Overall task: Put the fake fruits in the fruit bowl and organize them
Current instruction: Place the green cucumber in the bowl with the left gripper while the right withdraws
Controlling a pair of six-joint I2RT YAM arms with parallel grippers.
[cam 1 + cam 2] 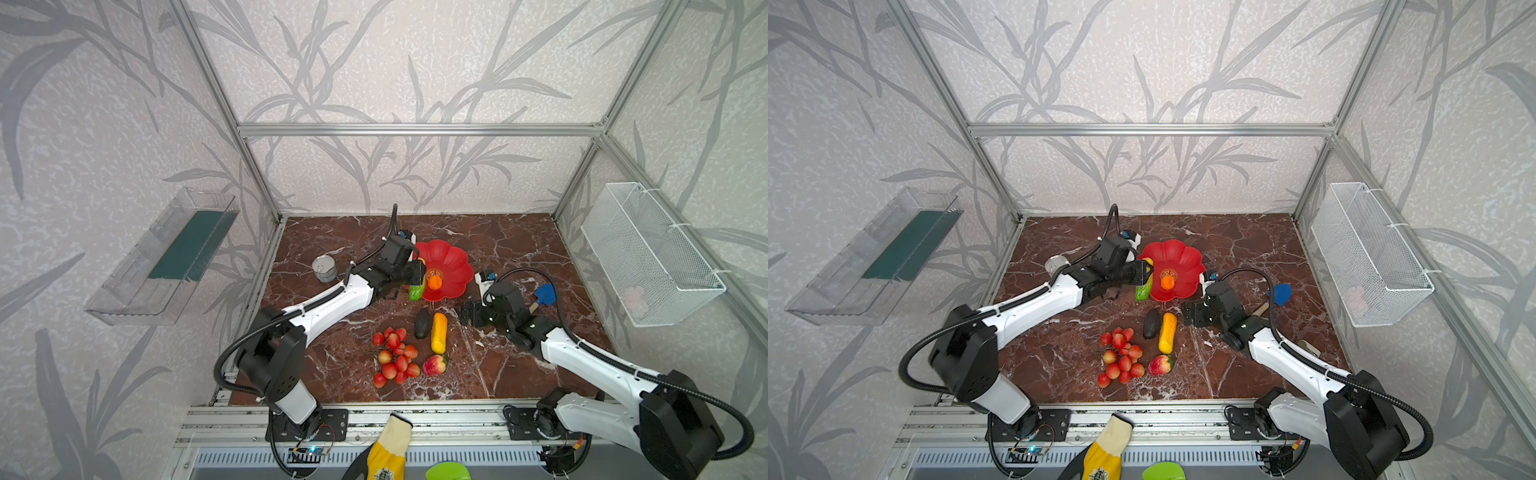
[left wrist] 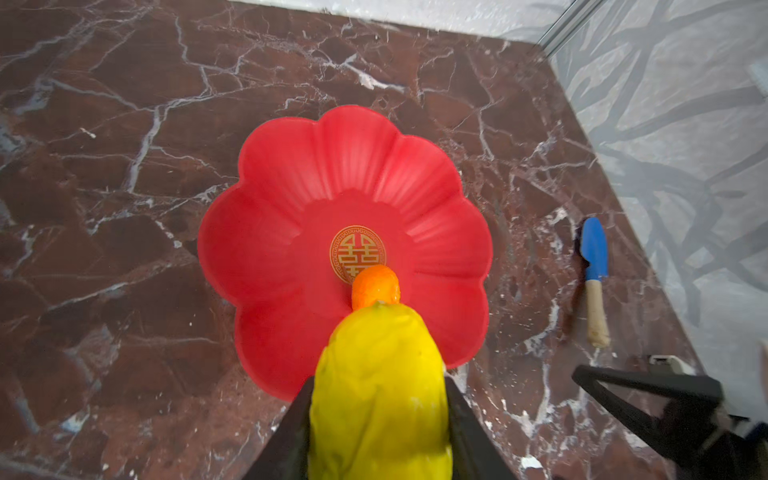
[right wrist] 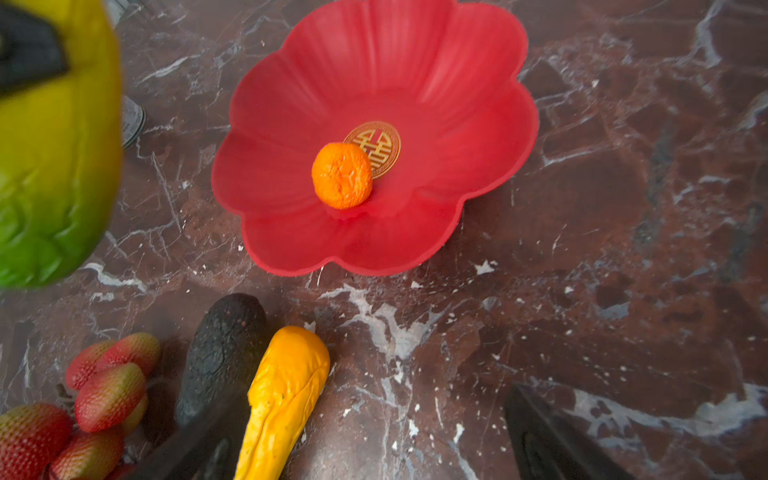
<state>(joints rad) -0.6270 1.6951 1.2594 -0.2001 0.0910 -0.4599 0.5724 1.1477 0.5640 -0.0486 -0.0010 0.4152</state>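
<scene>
- The left end effector (image 2: 378, 399) is clenched on the yellow-green fruit (image 2: 378, 374). A black jaw presses on each side of the fruit.
- In both top views this fruit (image 1: 417, 291) hangs at the left edge of the red fruit bowl (image 1: 451, 257), with its green end pointing down. I cannot tell if the fruit touches the rim.
- The bowl is shaped like a flower and sits on the brown marble table (image 1: 519, 249), toward the back.
- One fruit is inside the bowl: the orange ball (image 3: 342, 175). It lies just beside the gold emblem (image 3: 378, 145) in the middle and covers a bit of it.
- The right end effector (image 3: 374, 440) has its jaws spread wide and holds nothing. It is low, near the front right of the bowl.
- In the right wrist view, the end of the yellow-orange fruit (image 3: 286, 395) shows between those spread jaws.
- The dark oval fruit (image 1: 423, 324) lies on the table right beside the yellow-orange fruit, on its left.
- The red berries (image 1: 395, 357) lie in a bunch nearer the front, with the red-yellow apple (image 1: 434, 365) just beside them on the right.
- A silver tin can (image 1: 324, 268) stands on the table left of the bowl, behind the left arm.
- A blue toy shovel (image 1: 545, 295) lies on the table to the right of the bowl.
</scene>
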